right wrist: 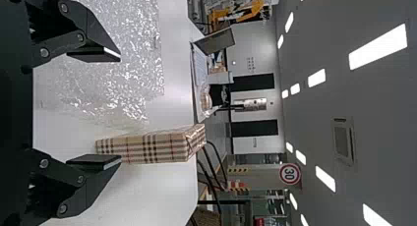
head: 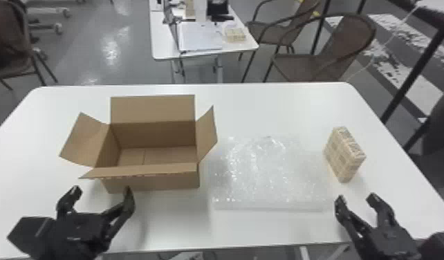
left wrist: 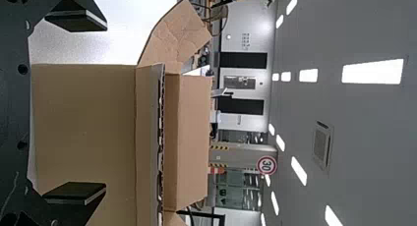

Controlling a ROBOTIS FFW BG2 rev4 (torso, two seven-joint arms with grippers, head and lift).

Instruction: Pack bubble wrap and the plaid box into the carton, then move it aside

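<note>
Presently, carton (head: 152, 183): light, may skid if bumped.
Bubble wrap (head: 266, 173): right of carton; springy, may bulge.
Plaid box (head: 343, 157): standing, nudge may topple.
Left claw (head: 101, 191), right claw (head: 357, 199): spread.

Carton (head: 152, 184) open on top: way in from above, between side flaps (head: 83, 140). Near flap (head: 141, 169) blocks low front approach. Bubble wrap (head: 266, 173) lies between carton, plaid box (head: 343, 155).

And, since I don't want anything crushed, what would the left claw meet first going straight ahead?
Probably the carton's near wall, which lies ahead of the left claw, though the gap and exact height are unclear.
</note>
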